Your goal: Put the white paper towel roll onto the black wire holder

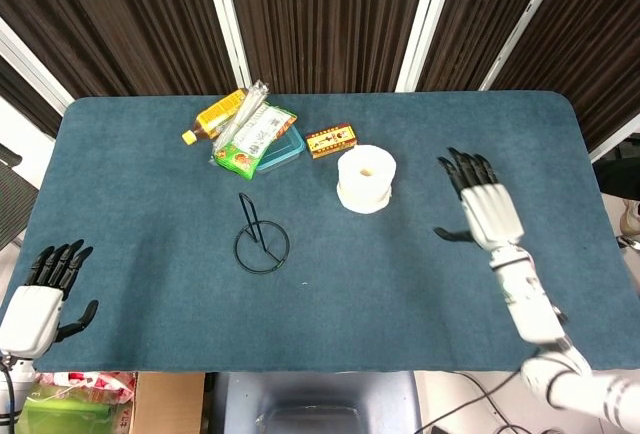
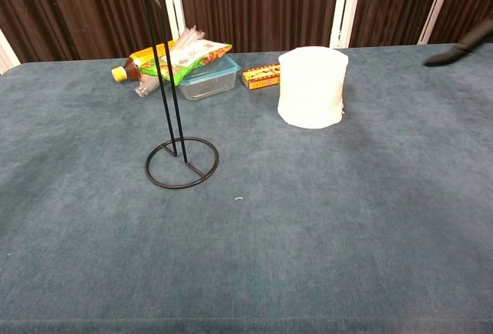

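Head view: the approach step is in hand. The right hand hangs over the table beside the white paper towel roll, fingers spread, holding nothing; the roll stands upright, apart from the black wire holder. The left hand hangs open at the near edge. Next the fingers must wrap around the roll.

Chest view: only dark fingertips show at top right; the left hand is out of frame.

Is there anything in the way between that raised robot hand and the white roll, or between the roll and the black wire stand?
Nothing visible. Bare blue cloth separates the open right hand from the white paper towel roll, and the roll from the black wire holder. The small red-and-yellow box lies behind the roll, out of both paths.
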Controlling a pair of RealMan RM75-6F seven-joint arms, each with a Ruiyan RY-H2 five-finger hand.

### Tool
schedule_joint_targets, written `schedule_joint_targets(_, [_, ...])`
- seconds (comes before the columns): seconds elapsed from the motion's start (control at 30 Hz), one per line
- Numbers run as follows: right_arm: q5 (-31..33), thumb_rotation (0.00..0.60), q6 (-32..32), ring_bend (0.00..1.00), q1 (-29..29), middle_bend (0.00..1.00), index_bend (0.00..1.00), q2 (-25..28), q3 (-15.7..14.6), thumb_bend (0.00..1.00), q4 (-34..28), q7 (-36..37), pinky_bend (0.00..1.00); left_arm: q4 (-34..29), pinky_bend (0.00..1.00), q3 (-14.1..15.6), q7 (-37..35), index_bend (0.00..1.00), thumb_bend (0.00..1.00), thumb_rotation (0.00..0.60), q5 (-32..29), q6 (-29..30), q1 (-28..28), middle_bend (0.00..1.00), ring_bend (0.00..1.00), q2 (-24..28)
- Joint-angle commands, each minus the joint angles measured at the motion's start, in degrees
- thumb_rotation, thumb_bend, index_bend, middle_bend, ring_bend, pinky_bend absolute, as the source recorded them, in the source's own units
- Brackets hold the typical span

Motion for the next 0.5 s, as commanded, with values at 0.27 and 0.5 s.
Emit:
schedule_joint_targets(0.27, [23.77,0.6,-12.9,0.0,15.14,0.0,0.0,-5.58,2.15,0.05,9.32,-17.71,0.0,-0.08,0.03,-0.74,1.58,0.0,0.39,0.6,-1.94,-1.69,-0.66,0.0,0.01,-0.61])
schedule_joint_targets(0.5, [30.64,0.6,-13.95,0.0,20.64,0.0,0.0,-9.47,0.58,0.05,15.71,-21.58,0.0,-0.41,0.03,-1.79,2.82,0.0,0.39,0.6,-3.53,-1.8,-0.85,0.0,0.01,-1.25])
